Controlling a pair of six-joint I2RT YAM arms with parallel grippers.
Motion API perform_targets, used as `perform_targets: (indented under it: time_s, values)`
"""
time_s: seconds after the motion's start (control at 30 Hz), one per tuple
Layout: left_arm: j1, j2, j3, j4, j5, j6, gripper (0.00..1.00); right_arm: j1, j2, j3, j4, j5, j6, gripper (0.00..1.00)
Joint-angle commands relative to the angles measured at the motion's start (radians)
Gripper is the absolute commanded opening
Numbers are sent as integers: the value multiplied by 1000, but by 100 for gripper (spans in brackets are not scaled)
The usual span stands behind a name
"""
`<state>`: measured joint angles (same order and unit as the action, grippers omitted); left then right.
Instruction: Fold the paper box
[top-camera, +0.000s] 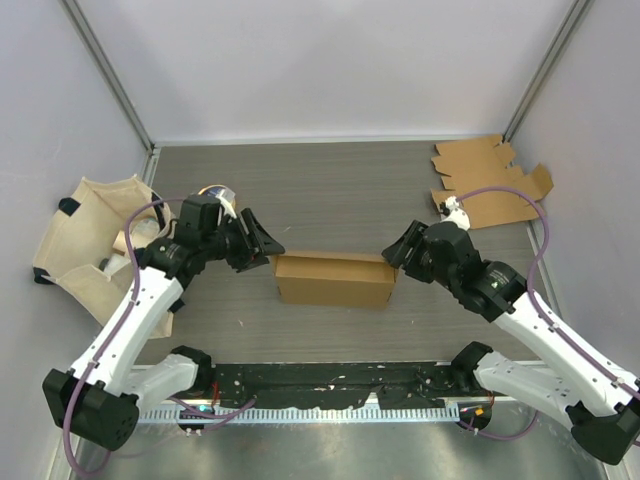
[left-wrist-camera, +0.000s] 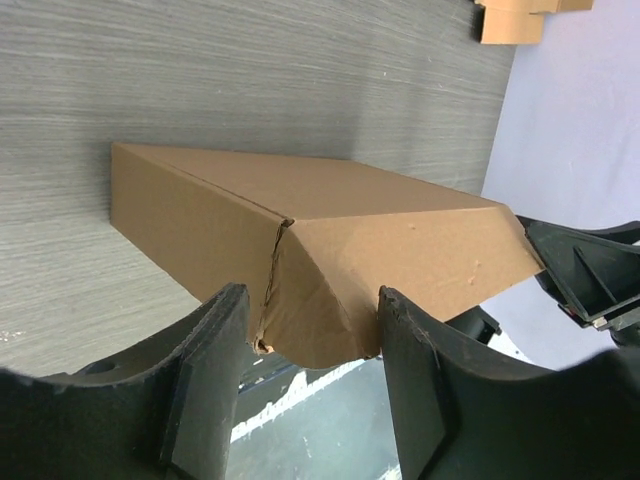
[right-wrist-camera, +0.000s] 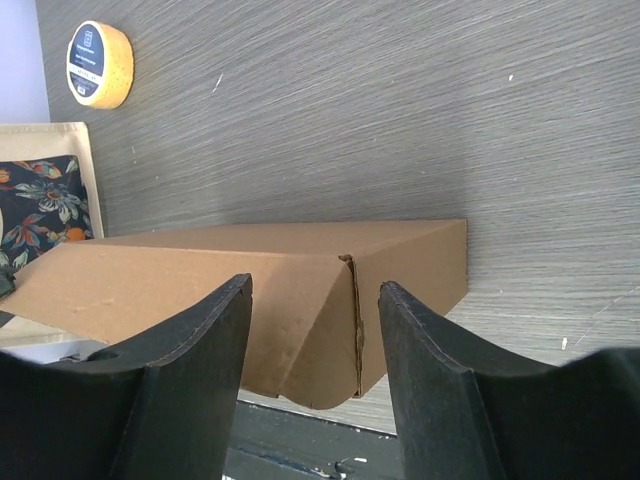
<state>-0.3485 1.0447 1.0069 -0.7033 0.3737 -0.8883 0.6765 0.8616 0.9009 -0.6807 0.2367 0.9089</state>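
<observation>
The paper box lies on the desk, the left hand at its left end and the right hand at its right end, both spread apart and gripping nothing, so I'd fear an uneven push buckling or skidding it.

A robotics lab cell: plain white walls enclose a grey table with bolted arms.
</observation>
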Motion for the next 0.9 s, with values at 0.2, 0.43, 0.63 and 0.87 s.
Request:
perform_targets:
  time_s: [0.2,0.43,0.63,0.87]
  values:
    - [2,-83,-108,94,79,-31,41,-3,-55,-95,87,-20,51,50]
    - [0,-112,-240,163,57,-17,35,0,-110,-285,262,16,7,41]
    - [0,-137,-303,148,-5,61,36,0,-208,-515,421,4,-71,41]
    - [0,-166,-303,171,39,117,61,0,-268,-534,507,-45,-88,46]
